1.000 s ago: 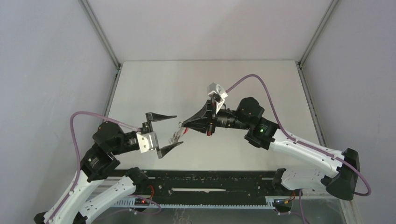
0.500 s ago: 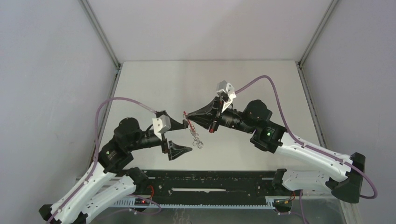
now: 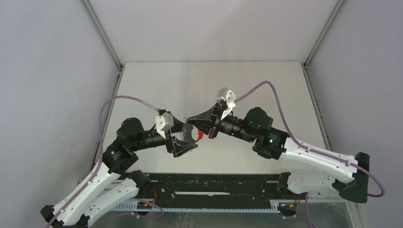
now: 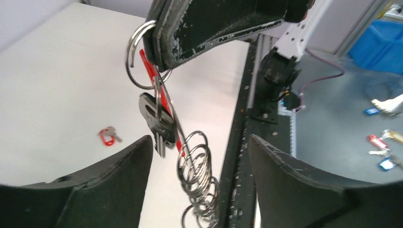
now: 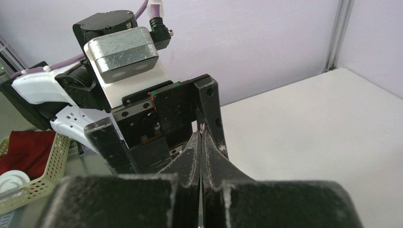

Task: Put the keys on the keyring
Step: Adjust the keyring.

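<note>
My right gripper (image 3: pixel 189 121) is shut on the keyring (image 4: pixel 139 56), a thin metal ring pinched at its fingertips (image 4: pixel 190 33). From the ring hang a flat grey-and-red plate (image 4: pixel 163 102), a dark key (image 4: pixel 157 122) and a chain of silvery rings (image 4: pixel 197 166). My left gripper (image 4: pixel 200 142) is open, one jaw on each side of the hanging bunch and not touching it. From above, the left gripper (image 3: pixel 186 139) sits just under the right fingertips, with a flat grey plate with a red edge (image 3: pixel 200 135) showing. In the right wrist view the gripper (image 5: pixel 201 132) is shut, with a metal sliver at its tip.
A small key with a red tag (image 4: pixel 108 136) lies on the white table (image 3: pixel 157 90). The black rail (image 3: pixel 214 183) runs along the near edge. Off the table are a blue bin (image 4: pixel 380 42) and a green basket (image 5: pixel 33 185).
My left gripper has turned and moved down a little beside the right gripper and now brackets the hanging bunch. The right gripper has shifted slightly, still holding the ring.
</note>
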Tool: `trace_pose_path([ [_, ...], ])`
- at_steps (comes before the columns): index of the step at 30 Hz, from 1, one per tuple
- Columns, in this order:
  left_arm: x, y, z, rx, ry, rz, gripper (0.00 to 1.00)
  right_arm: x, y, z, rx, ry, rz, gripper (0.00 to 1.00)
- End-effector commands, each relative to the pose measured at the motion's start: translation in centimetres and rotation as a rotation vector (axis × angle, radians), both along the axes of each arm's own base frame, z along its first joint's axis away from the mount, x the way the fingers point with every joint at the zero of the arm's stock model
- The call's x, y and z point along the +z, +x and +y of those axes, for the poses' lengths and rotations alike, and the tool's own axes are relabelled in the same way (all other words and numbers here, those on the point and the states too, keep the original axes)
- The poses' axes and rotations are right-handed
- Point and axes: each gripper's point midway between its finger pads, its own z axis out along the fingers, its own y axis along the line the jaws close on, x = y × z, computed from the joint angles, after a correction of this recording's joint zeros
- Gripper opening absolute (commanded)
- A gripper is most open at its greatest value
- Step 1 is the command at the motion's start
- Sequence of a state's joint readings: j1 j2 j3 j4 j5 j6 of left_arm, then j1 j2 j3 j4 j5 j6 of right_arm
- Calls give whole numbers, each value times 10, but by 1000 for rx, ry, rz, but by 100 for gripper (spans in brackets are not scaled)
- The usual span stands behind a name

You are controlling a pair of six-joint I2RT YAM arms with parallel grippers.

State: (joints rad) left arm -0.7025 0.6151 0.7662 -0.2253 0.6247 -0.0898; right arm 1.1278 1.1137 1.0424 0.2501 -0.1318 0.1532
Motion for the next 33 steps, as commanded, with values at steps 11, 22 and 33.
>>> trace_pose_path([
  [11,-6,16,12,24,122,-294,7,34,-12,-4,-9,51,-43,5],
  [22,18,25,31,-3,268,-980,0,36,-11,-43,-59,3,140,100],
  [33,24,2,29,-142,353,-1812,0,2,28,-70,-1,-3,632,100],
])
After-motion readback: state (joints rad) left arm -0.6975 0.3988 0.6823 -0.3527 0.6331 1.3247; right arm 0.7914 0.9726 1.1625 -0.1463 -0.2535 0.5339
